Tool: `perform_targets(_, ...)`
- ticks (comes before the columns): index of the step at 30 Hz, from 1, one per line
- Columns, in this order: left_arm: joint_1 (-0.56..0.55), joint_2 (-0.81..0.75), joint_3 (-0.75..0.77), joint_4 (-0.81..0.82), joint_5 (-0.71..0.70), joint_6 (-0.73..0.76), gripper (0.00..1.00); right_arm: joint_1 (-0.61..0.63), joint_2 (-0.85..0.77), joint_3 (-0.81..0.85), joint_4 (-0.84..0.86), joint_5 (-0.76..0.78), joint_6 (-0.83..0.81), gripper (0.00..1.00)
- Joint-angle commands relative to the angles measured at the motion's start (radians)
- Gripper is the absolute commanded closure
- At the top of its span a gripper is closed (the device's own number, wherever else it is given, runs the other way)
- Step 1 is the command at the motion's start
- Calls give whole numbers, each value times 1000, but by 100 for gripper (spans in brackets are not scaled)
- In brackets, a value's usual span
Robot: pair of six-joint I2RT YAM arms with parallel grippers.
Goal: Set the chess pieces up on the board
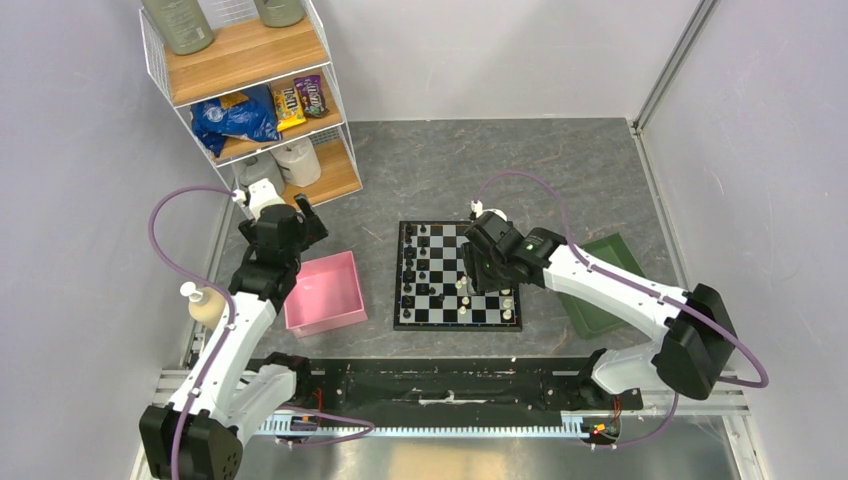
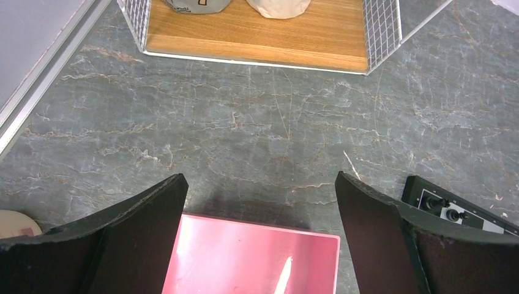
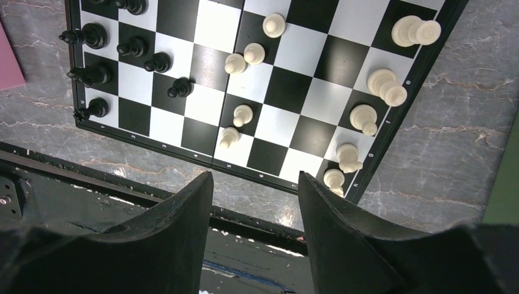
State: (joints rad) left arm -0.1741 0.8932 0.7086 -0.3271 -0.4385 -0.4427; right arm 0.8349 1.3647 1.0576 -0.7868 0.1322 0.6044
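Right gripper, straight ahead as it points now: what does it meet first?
Probably the board near its edge, beside the cream pawn just past the open right gripper. Depth is unclear, so it may touch that pawn first.

Free board [image 3: 287,89] squares lie between white pawns [image 3: 243,114] and white back row [image 3: 364,116]; black pawns [image 3: 158,61] crowd close; bare surface [image 2: 245,135] separates pink tray [image 2: 245,257] from shelf [image 2: 257,37].

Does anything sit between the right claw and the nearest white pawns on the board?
Nothing visible does. The right claw hangs open and empty over the board, and only bare squares lie between it and the two closest white pawns.
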Motion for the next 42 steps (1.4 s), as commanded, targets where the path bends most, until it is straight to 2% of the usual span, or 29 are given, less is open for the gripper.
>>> perform_targets(1,4,-15,16,23,-7,22,0,1,29,38,50,1,-4,39)
perform_targets(18,4,-10,14,16,-43,34,0,1,200,110,118,81,11,47)
perform_targets(24,4,-8,15,13,-52,39,0,0,206,116,110,250,74,45)
perform_targets(42,5,-19,8,7,-65,48,0,-21,348,174,152,194,83,64)
